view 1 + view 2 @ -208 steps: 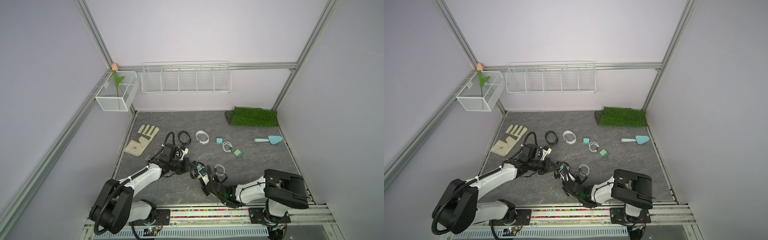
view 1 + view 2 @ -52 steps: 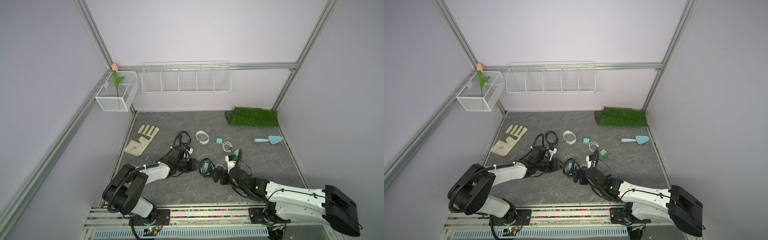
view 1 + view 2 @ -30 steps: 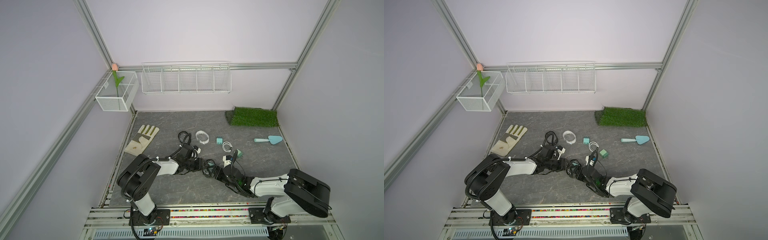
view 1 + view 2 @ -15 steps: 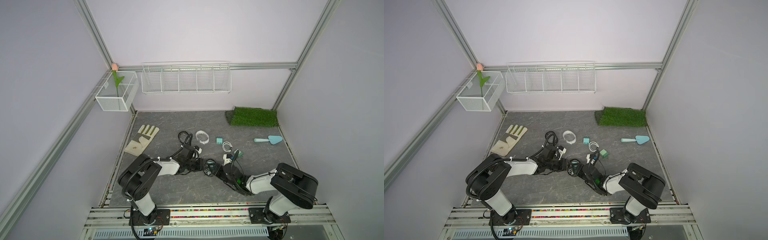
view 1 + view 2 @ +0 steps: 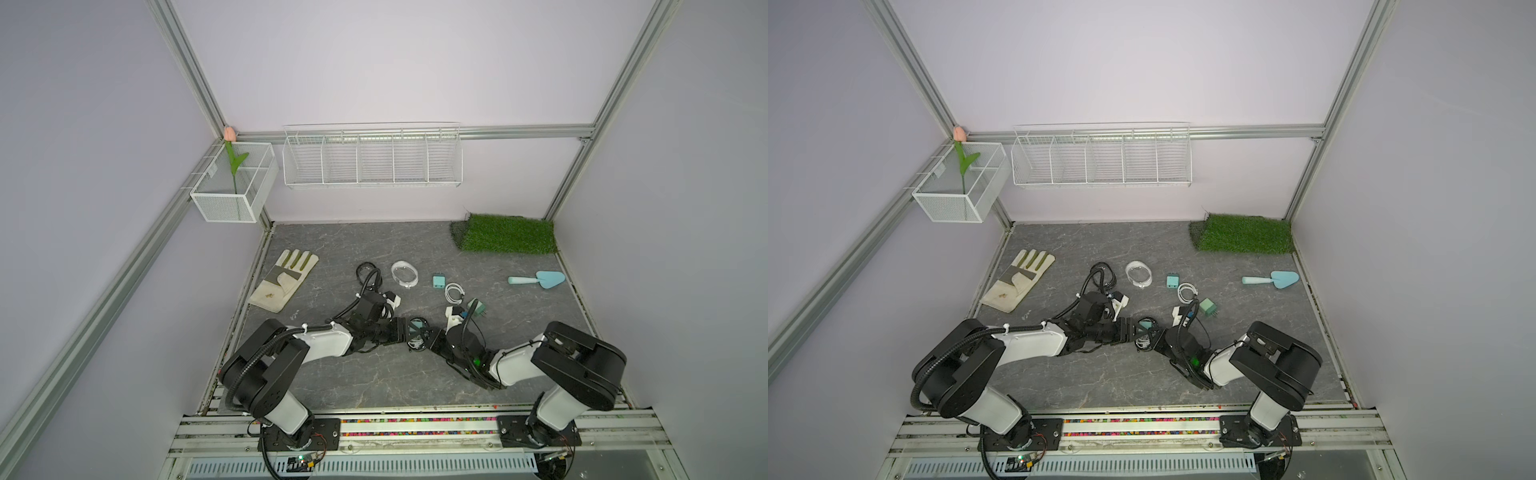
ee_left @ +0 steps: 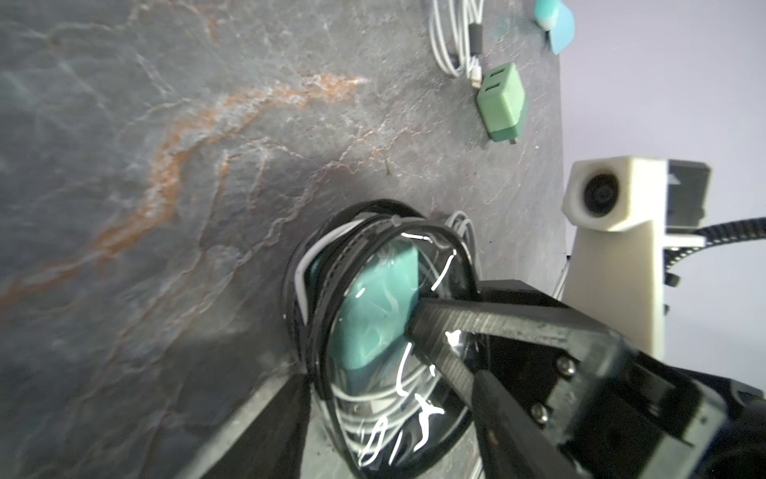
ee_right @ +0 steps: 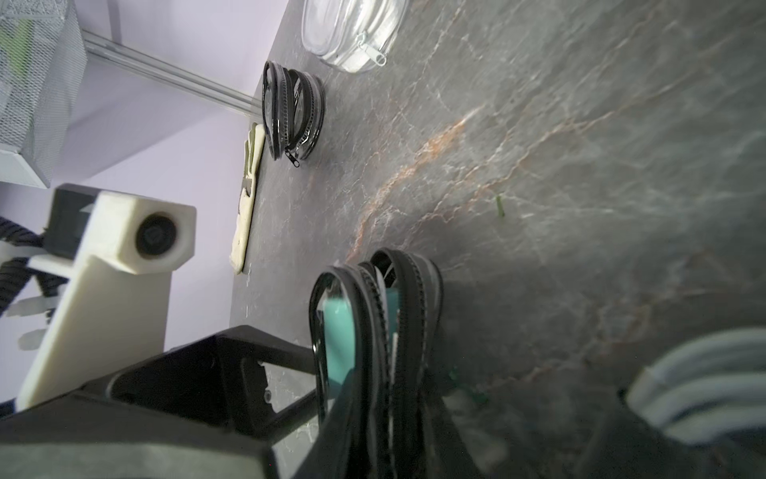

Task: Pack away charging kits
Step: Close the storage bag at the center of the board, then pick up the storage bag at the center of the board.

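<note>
At the ctr of the grey counter (image 5: 374,374), toward its front edge, the left hand (image 5: 1133,328) and right hand (image 5: 1154,333) meet tip to tip on one black-rimmed case (image 5: 1145,323). The case stands on edge, tilted. Thru its clear side the left wrist view shows a teal adapter (image 6: 373,315) and a coiled white cable (image 6: 375,400) inside. The zip rim looks parted (edge-on in the right wrist view, teal shows btwn the two black rims).

Right hand: one finger (image 6: 476,327) lies across the clear face and the other sits just below it, tips close together at the rim. Whether they pinch it, cannot tell.

Left hand: fingers sit either side of the case's edge w/ a strip of counter visible btwn them. Clamped or slack, cannot tell.

The other kit parts lie farther back, apart from both hands:
- second black-rimmed case (image 5: 365,272), partly hidden by the left arm (image 5: 324,343)
- white-rimmed clear case (image 5: 404,274), just to its right
- teal plug adapter (image 5: 438,281), next along
- loose white cable coil (image 5: 454,293), near a green adapter (image 5: 1206,306)

A beige glove (image 5: 284,280) lies at the back left, a light-blue trowel (image 5: 540,279) at the right, and a grass mat (image 5: 507,239) in the back-right corner.
</note>
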Action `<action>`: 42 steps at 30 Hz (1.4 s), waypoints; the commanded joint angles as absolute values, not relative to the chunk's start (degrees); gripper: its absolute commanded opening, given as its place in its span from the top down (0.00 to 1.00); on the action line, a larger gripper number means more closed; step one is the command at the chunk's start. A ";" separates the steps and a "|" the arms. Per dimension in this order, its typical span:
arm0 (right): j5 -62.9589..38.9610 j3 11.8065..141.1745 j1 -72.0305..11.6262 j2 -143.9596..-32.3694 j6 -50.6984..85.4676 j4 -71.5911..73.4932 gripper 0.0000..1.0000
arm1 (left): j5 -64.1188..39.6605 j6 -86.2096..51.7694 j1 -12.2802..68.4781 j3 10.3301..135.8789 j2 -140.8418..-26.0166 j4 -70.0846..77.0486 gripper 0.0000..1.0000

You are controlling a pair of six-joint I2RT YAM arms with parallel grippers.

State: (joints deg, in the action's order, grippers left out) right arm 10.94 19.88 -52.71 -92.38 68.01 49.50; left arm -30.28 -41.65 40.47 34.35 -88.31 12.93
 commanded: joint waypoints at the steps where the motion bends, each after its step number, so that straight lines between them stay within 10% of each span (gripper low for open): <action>1: 11.17 19.41 -53.25 -85.69 61.15 43.46 0.90 | -29.89 -43.55 39.03 31.62 -81.61 16.70 0.33; 10: 10.39 20.07 -54.44 -63.22 42.79 35.04 0.94 | -26.38 -46.48 36.12 25.21 -59.87 19.40 0.11; 16: 3.90 22.90 -55.64 -58.98 37.50 35.87 0.94 | -32.60 -50.36 36.91 19.43 -50.72 41.25 0.13; 42: -0.11 36.72 -56.88 -50.98 27.63 29.29 0.94 | -25.03 -38.91 42.18 29.23 -49.59 29.08 0.09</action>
